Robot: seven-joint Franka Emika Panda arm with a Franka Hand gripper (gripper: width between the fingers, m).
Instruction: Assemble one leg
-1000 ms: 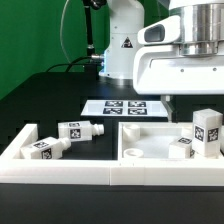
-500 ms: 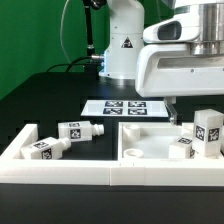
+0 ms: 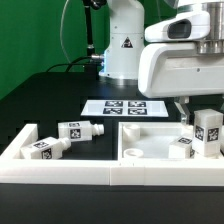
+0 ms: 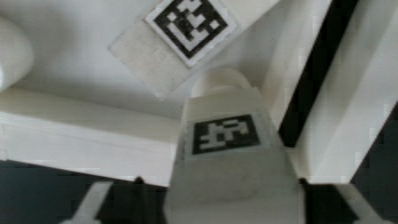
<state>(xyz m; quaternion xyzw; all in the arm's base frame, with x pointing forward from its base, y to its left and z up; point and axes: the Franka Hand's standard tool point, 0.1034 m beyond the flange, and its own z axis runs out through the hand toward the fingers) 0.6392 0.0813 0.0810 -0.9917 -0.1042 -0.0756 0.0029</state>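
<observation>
An upright leg (image 3: 207,131), white and blocky with square tags, stands on the wide white panel (image 3: 140,150) at the exterior view's right. A second leg (image 3: 183,148) lies beside it on the panel. Two more legs (image 3: 71,131) (image 3: 45,147) lie at the exterior view's left. My gripper (image 3: 195,110) hangs just above the upright leg. In the wrist view that leg (image 4: 222,135) rises between the fingers (image 4: 93,200), with dark gaps on both sides. The gripper (image 4: 222,205) is open and not touching it.
The marker board (image 3: 125,108) lies flat behind the panel. A white rim wall (image 3: 60,168) runs along the front. The robot base (image 3: 122,45) stands at the back, with a green backdrop behind it.
The gripper has turned and begun to close, and is still above the upright leg. The legs have not moved.
</observation>
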